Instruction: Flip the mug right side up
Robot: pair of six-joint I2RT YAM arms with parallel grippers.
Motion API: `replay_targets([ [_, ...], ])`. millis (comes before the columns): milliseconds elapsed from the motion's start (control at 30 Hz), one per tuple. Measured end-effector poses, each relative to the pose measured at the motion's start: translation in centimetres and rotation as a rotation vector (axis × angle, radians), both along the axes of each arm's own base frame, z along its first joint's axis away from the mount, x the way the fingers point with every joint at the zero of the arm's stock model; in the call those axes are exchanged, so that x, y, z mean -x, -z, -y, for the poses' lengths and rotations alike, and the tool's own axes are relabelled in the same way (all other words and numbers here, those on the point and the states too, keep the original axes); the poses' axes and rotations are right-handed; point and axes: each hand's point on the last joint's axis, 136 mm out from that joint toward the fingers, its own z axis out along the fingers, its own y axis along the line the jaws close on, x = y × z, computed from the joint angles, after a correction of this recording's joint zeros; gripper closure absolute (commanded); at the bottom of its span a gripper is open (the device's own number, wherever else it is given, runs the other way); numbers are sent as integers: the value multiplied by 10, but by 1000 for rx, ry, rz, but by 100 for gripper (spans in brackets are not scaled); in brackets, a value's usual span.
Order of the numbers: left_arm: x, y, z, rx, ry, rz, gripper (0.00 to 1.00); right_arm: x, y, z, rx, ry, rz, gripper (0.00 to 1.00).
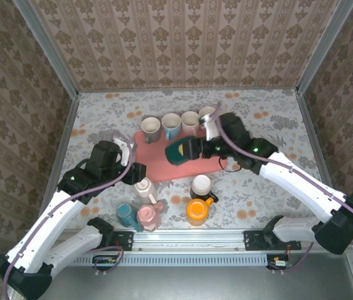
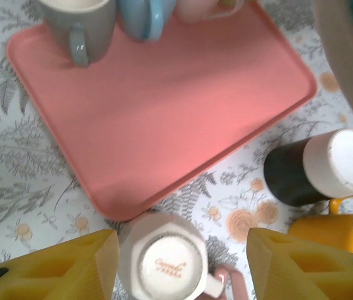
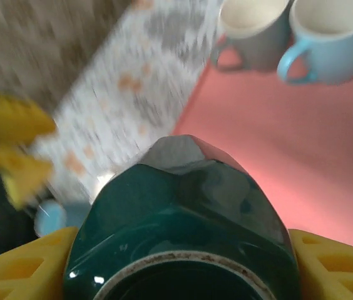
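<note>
From above, the right claw [image 1: 195, 149] is clenched on a dark green mug [image 1: 178, 150], held over the pink tray [image 1: 164, 165]. The mug lies on its side, its long axis running left to right and its free end pointing left. I'd judge the job about half done: the mug is lifted and tipped, but not yet upright or set down. A row of upright mugs [image 1: 171, 125] lines the tray's far edge.

At the left wrist, the left claw [image 2: 179, 250] stands released, high in the air, with an upside-down cream mug [image 2: 167, 262] well beyond its fingers on the bench [image 2: 14, 187] just near of the tray.

At the right wrist, yellow fingers [image 3: 333, 265] press both flanks of the green mug. Its ringed end faces the camera, and I can't tell whether that is the mouth or the foot.
</note>
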Motion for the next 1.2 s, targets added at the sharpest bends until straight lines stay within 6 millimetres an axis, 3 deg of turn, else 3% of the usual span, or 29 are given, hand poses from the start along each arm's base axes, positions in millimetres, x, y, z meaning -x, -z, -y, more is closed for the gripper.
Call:
replay_targets([
  [100, -5, -17, 14, 96, 26, 48, 35, -12, -16, 10, -192, 92, -107, 94],
  [300, -14, -37, 57, 380, 118, 103, 21, -19, -17, 14, -448, 193, -317, 94],
  [500, -19, -64, 100, 618, 270, 80, 20, -16, -39, 15, -603, 215, -388, 94],
  [733, -19, -91, 119, 770, 375, 107, 22, -10, -66, 16, -735, 177, -386, 93],
  [1000, -24, -96, 131, 836, 434, 113, 37, -8, -62, 13, -809, 171, -447, 93],
  [1133, -23, -98, 136, 867, 473, 119, 53, -5, -63, 10, -839, 157, -463, 93],
  [1200, -21, -101, 139, 887, 503, 121, 69, -4, -68, 9, -855, 148, -459, 93],
])
